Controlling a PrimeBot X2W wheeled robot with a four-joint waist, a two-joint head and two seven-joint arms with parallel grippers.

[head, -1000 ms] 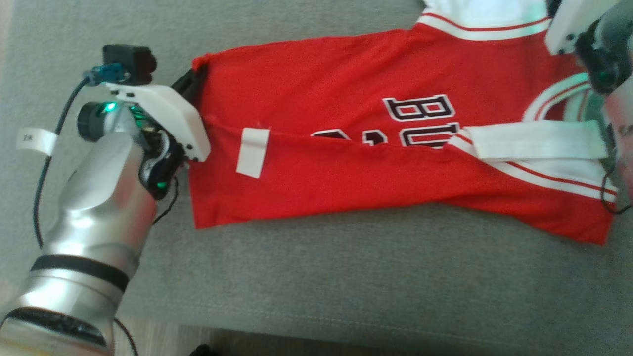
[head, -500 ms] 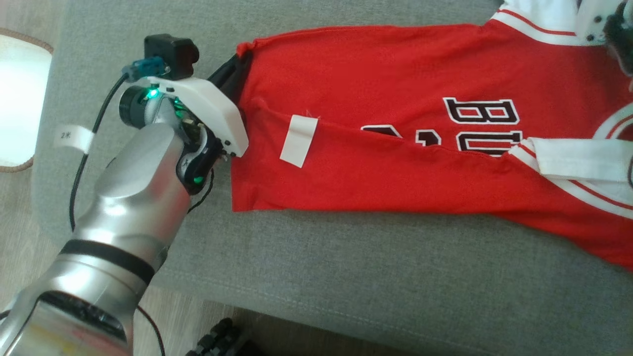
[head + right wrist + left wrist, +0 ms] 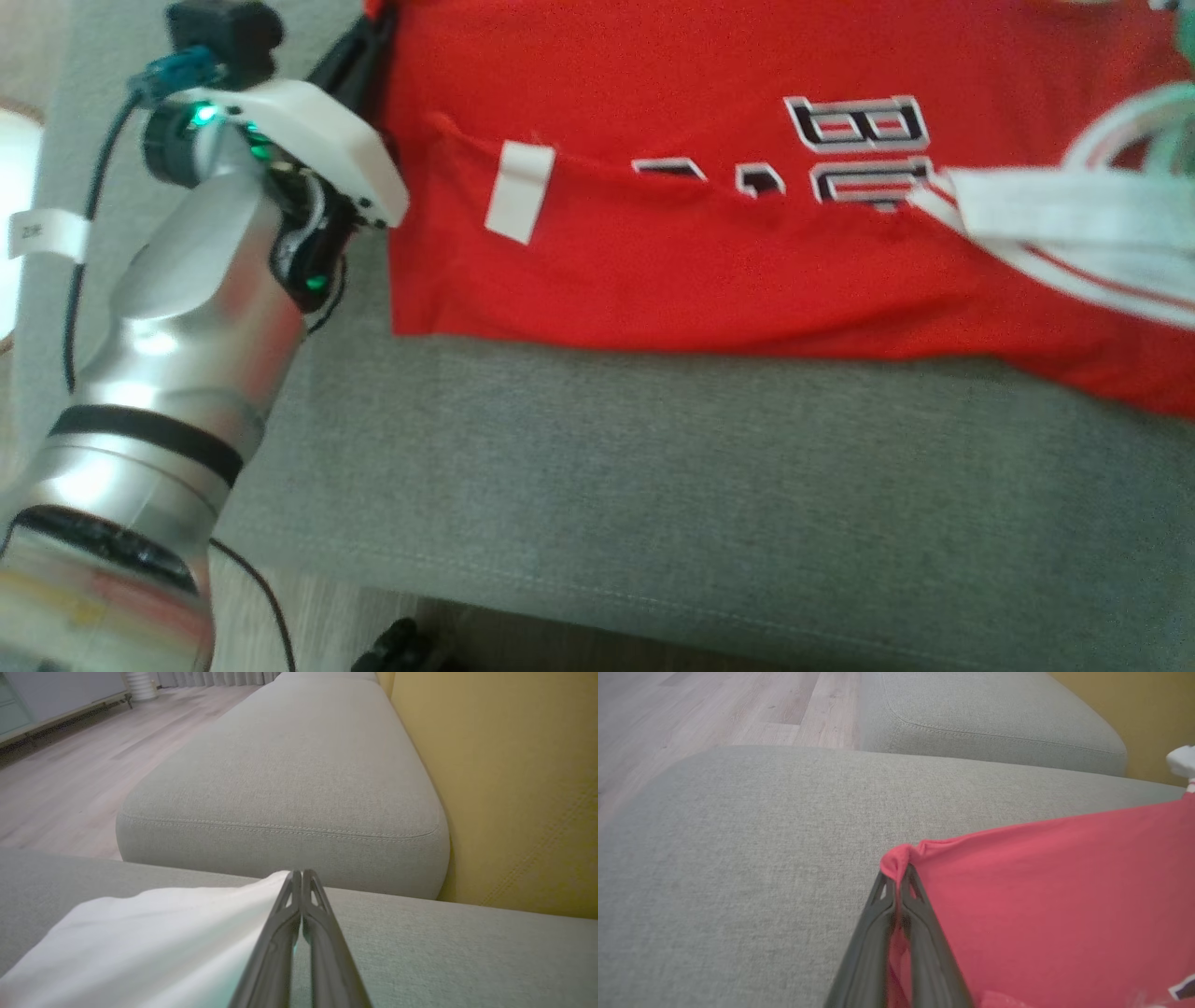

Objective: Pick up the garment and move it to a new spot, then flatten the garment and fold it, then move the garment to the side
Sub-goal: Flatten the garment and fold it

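Now the garment point(image 3: 709, 280) lies spread on the grey cushion point(image 3: 653, 485), red side up, with its lettering and a small white label point(image 3: 519, 191) showing in the head view. The left gripper point(image 3: 896, 879) is closed on a red corner of the garment: in the left wrist view the cloth bunches over the two fingertips, and some red shows between the fingers lower down. The rest of the red cloth stretches away to the right of these fingers. The right gripper point(image 3: 299, 875) has its fingers pressed together at a white edge of the garment. The white cloth rises along one finger to the tips and seems pinched there.
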